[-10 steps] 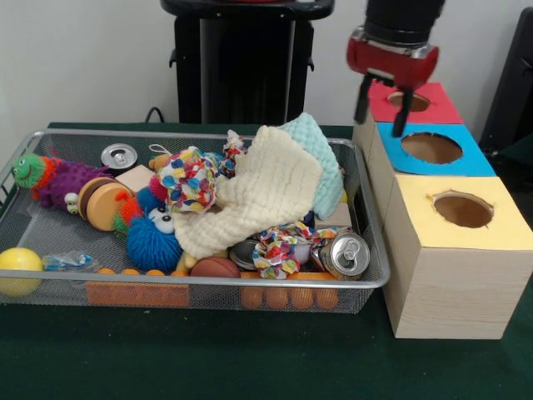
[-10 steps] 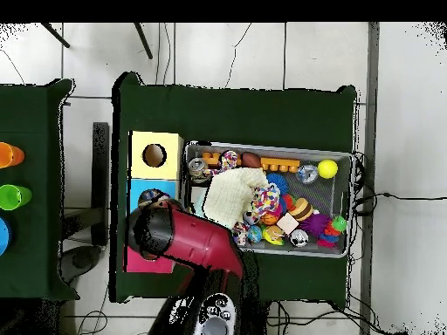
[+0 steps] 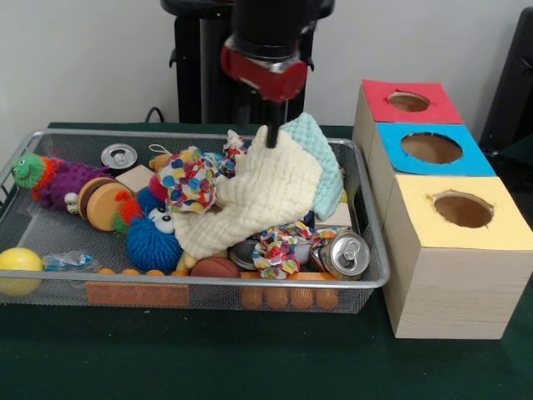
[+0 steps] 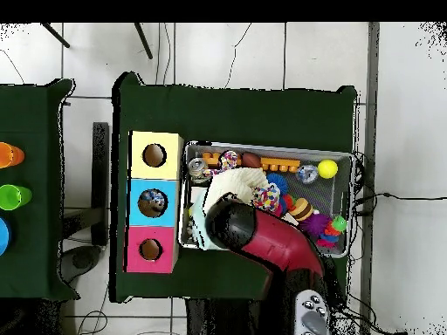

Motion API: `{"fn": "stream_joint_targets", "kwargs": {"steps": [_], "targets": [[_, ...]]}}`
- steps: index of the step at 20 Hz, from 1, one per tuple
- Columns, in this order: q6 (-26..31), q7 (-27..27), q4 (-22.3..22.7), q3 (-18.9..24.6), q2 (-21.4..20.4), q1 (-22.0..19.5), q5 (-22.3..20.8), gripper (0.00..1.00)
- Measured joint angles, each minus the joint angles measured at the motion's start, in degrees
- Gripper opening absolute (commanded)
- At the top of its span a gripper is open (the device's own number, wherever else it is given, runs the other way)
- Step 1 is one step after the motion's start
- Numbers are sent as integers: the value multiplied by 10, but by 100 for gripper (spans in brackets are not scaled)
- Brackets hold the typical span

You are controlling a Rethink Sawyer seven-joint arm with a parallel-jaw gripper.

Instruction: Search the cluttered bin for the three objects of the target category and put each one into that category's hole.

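Pincer, grip unreadable, passes above cream cloth covering the bin.

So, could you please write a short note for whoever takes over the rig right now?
Gripper: over the cream cloth in the bin; open or shut cannot be told.
One crumpled clear bottle lies in the bin's near-left corner in the front view, beside the yellow ball; no others show.
Blue hole: contents unclear.
Left: uncover the rest, drop each into the blue hole.

Pincer over cloth in bin, left of box
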Motion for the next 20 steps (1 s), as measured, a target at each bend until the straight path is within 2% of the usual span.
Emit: {"fn": "stream_joint_targets", "kwargs": {"steps": [3, 11, 15, 20], "targets": [[-6, 0, 0, 15, 1, -52, -35, 100], [-15, 0, -9, 59, 25, -140, -104, 100], [-15, 0, -26, 76, 44, -161, -128, 100], [-14, 0, -72, 100, 77, -176, -157, 100]]}}
